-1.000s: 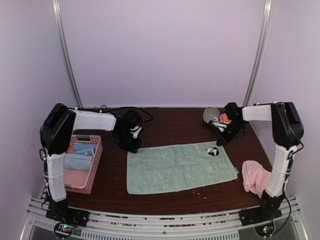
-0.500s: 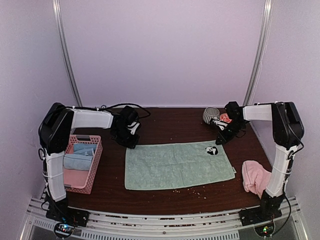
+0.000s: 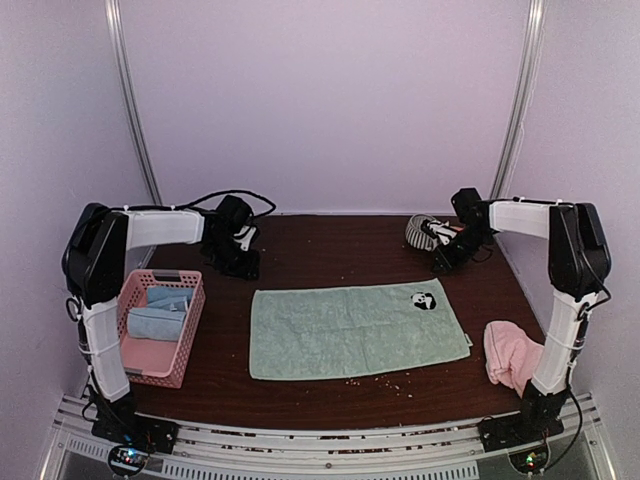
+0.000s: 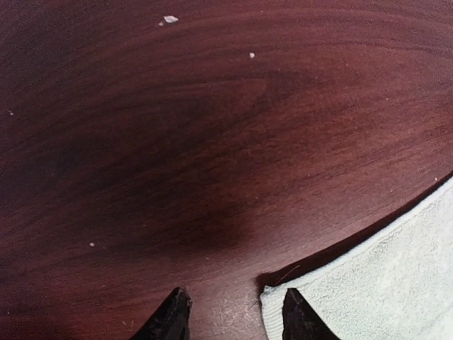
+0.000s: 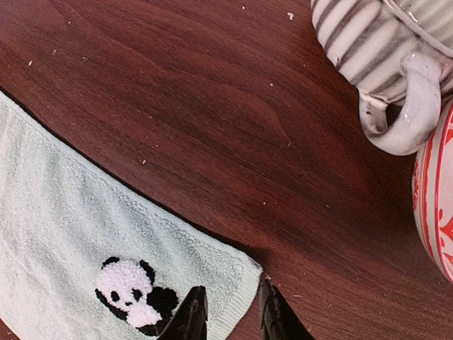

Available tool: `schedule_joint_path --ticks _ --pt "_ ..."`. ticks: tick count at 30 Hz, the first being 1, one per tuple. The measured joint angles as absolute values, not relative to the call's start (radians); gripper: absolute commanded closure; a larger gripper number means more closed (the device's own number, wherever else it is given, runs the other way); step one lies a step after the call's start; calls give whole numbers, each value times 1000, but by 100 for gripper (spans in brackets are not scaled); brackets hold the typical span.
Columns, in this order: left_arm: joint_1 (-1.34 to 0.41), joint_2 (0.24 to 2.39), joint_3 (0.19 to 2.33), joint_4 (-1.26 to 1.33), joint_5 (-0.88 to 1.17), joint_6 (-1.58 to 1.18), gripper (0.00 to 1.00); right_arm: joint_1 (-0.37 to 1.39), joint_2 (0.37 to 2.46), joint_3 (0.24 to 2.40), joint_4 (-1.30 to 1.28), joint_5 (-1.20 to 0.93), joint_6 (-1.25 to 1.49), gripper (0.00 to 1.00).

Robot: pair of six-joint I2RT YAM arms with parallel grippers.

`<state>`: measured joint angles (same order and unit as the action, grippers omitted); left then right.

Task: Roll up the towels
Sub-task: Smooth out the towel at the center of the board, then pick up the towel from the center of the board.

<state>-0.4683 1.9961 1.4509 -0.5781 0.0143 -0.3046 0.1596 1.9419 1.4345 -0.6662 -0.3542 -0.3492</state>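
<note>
The mint green towel (image 3: 355, 330) lies spread flat in the middle of the table, a panda patch (image 5: 134, 294) near its far right corner. The pink towel (image 3: 512, 355) sits bunched at the right edge. My left gripper (image 3: 243, 266) hovers just behind the green towel's far left corner (image 4: 368, 294). Its jaws are open (image 4: 236, 317), one fingertip (image 4: 297, 315) over the corner's edge, bare wood between them. My right gripper (image 3: 441, 264) is behind the far right corner. Its jaws stand slightly open (image 5: 232, 313), and the corner (image 5: 237, 273) lies flat beneath the gap.
A striped mug (image 3: 421, 230) and a red-patterned bowl (image 5: 435, 191) stand close beside the right gripper at the back right. A pink basket (image 3: 186, 335) holding pale blue cloths (image 3: 160, 308) sits at the left edge. Crumbs dot the dark wood table (image 3: 330, 250).
The left gripper opened, let go of the green towel's far left corner and drew back. The right jaws widened and that arm pulled back toward the mug. The towel settled flat.
</note>
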Motion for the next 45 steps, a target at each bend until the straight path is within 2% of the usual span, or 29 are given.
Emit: schedule_joint_path --ticks 9,16,21,28,35,39,45 --pt "-477 2037 1432 -580 101 -296 63 149 1947 1435 -664 -337 -340 72" --pt "-477 2067 1432 -574 145 -278 76 149 1950 1435 -661 -335 -340 71" --pt "-477 2069 1432 -574 146 -273 89 149 1975 1435 -661 -333 -332 69" --pt "-477 2069 1430 -574 146 -268 100 149 2033 1459 -665 -330 -316 67" --pt "-477 2069 1429 -573 149 -266 100 149 2054 1463 -666 -320 -309 67" --pt "-477 2069 1429 -572 150 -266 100 149 2067 1473 -666 -321 -309 75" --pt "-477 2069 1429 -572 150 -266 100 147 2079 1486 -667 -338 -314 93"
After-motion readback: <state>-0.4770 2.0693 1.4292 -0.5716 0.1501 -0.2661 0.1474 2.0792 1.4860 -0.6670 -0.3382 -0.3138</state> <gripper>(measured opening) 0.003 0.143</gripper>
